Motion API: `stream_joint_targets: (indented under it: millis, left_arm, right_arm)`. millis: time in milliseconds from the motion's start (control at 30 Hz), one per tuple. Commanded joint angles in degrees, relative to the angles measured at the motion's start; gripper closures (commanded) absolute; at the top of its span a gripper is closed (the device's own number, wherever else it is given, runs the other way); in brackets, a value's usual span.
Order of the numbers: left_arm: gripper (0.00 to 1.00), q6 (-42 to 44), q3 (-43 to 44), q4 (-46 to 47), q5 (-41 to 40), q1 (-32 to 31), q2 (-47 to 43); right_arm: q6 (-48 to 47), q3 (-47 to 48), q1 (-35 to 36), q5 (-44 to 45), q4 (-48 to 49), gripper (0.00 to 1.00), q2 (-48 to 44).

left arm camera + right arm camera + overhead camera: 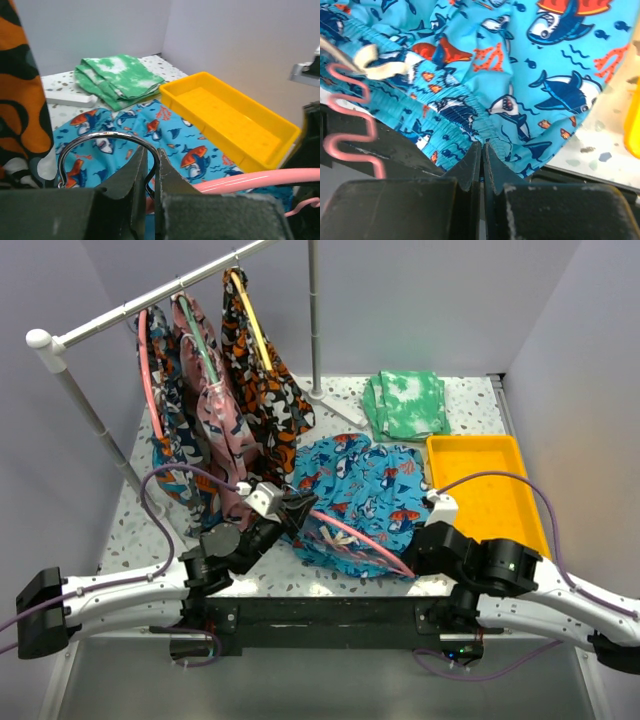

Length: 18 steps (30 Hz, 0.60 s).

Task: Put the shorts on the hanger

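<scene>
- The speckled table [470, 390] carries a metal clothes rack [130, 308] at its far left, with patterned garments hanging from it.
- The shorts [365, 485] lie spread flat mid-table, just beside the yellow tray [480, 490] on the right.
- A folded green tie-dye cloth [408, 405] sits behind the shorts.
- The hanger [355, 537] lies slanted across the near edge of the shorts, its notched end towards the right arm.
- The left gripper [154, 167] is clenched on the hanger's chrome hook.
- The right gripper [482, 150] pinches the elastic waistband of the shorts, fingers pressed together.
</scene>
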Motion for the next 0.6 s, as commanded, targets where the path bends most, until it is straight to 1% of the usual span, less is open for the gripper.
stream_joint_targets:
  millis: [0, 233, 567]
  left_arm:
    - [1.0, 3.7, -1.8, 3.4, -8.5, 1.1, -2.3]
    - [1.0, 3.9, -2.0, 3.0, -9.7, 1.1, -2.4]
    - [1.0, 4.3, -1.6, 3.2, -9.7, 1.0, -0.9]
  right_arm:
    - [3.9, 3.2, 0.2, 3.4, -6.9, 1.0, -3.8]
    - [4.7, 5.3, 0.3, 4.0, -8.6, 1.0, -5.4]
    - [4.1, 13.2, 0.3, 7.4, -11.2, 1.0, -1.0]
